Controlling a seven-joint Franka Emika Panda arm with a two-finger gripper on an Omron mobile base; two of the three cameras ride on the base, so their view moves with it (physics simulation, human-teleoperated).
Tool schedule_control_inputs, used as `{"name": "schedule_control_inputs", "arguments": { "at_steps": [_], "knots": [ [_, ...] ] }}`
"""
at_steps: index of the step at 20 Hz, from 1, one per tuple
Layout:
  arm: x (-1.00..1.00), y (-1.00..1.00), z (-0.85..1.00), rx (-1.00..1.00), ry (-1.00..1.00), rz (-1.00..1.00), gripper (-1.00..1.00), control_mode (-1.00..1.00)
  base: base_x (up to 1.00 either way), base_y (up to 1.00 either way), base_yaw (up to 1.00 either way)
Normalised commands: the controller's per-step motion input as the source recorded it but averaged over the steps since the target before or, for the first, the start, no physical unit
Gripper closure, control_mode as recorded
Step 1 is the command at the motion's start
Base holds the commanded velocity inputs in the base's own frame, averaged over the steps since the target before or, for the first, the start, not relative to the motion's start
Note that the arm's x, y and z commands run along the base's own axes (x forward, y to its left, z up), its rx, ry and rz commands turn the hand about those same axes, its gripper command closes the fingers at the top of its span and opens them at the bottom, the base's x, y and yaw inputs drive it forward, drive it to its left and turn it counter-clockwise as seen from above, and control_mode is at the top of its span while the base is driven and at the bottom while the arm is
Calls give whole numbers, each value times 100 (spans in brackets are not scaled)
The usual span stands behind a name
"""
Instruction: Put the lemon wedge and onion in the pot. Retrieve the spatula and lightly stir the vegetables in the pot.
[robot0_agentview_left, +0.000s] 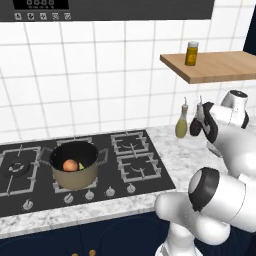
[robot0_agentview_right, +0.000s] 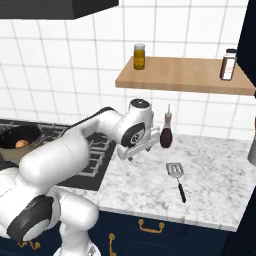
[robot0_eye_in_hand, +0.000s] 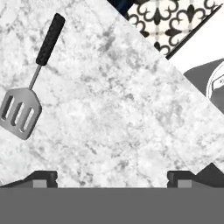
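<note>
Now we look for the spatula (robot0_eye_in_hand: 24, 94): it lies flat on the marble counter (robot0_eye_in_hand: 122, 113) at the left of the hand view, slotted head lower left, black handle running to the upper left — off to one side of our gripper (robot0_eye_in_hand: 112, 177). Its jaws are spread wide, empty, touching nothing.

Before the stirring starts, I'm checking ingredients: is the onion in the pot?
In: the onion sits inside the pot on the stove.

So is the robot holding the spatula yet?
No, the spatula lies flat on the marble counter, and the open tool hangs above the counter, off to one side of it.
</note>
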Motion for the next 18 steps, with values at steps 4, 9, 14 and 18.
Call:
{"name": "schedule_control_inputs", "arguments": {
  "at_steps": [4, 9, 14, 18],
  "knots": [
    [-3, -100, -41, 13, 12, -52, -100, -100, 0, 0, 0],
    [-19, -91, -36, 11, -8, -21, -100, -100, 0, 0, 0],
    [-32, -55, -37, 6, -26, -7, -100, -100, 0, 0, 0],
    [-3, -45, -21, 3, -14, -7, -100, -100, 0, 0, 0]
  ]
}}
